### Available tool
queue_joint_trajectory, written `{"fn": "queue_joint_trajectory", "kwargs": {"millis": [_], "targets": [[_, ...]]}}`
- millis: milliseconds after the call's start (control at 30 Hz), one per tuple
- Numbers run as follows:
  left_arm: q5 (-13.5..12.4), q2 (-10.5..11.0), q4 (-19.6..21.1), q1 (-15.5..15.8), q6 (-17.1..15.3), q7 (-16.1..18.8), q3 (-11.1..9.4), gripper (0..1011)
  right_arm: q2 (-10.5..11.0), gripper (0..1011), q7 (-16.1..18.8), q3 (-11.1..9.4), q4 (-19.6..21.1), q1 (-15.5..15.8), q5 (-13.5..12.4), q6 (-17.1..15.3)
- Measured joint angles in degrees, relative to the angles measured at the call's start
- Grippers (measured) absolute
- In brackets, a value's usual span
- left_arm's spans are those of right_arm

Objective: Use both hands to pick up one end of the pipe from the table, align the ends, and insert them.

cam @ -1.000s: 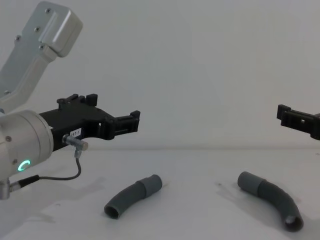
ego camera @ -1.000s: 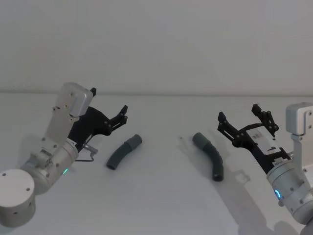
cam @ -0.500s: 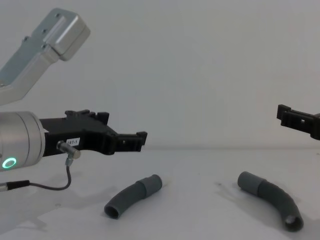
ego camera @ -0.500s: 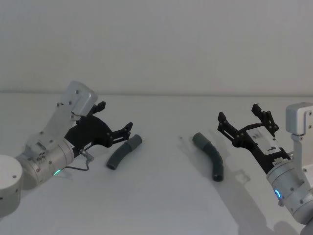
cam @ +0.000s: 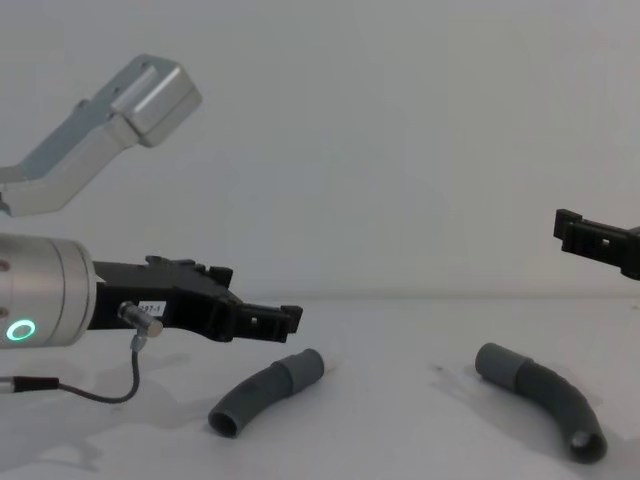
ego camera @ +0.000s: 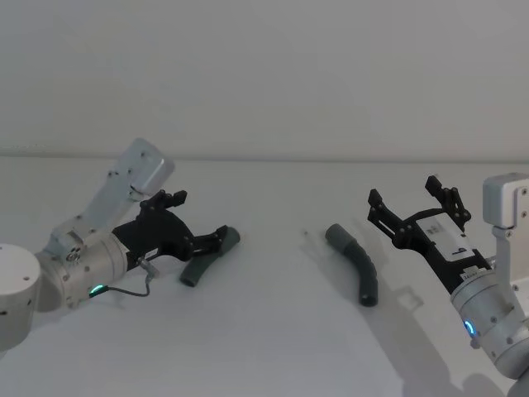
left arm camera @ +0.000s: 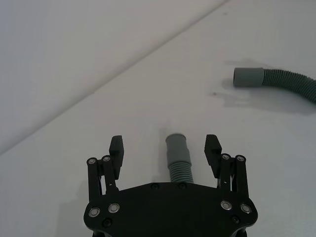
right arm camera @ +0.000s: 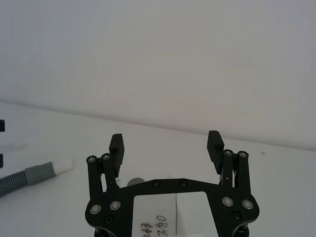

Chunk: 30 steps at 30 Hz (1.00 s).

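The left gripper (left arm camera: 164,147) hangs low, jaws spread to either side of the left hose piece (cam: 262,393), which lies on the table (ego camera: 273,331) with its smooth cuff (left arm camera: 176,144) at the far-right end. It should settle lower and close on the ribs just behind that cuff, leaving the cuff free. The right gripper (right arm camera: 166,143), also spread, hovers just right of the right hose piece (ego camera: 359,263) and needs the same grip.

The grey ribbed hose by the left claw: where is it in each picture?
Head view: curved grey ribbed hose left of centre, under black left claw.
Left wrist view: between open claw fingers.
Right wrist view: distant, pale-tipped.
Chest view: lower left.
Shared landmark: white table's far edge.
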<state>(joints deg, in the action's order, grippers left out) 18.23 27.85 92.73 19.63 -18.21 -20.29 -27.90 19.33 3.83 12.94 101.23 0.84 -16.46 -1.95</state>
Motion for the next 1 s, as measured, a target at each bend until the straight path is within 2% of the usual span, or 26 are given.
{"fn": "queue_joint_trajectory", "kwargs": {"millis": [333,1000], "targets": [[0.03,-1.14,-2.38,1.74,-2.78,-1.82,-0.92,1001,0.0,1002,0.0,0.0,0.0,0.0,0.0,0.0],[-0.92,-3.67,-6.8,4.33,-5.89,-3.63,-2.35,1001,0.0,1001,0.0,0.0,0.0,0.0,0.0,0.0]]}}
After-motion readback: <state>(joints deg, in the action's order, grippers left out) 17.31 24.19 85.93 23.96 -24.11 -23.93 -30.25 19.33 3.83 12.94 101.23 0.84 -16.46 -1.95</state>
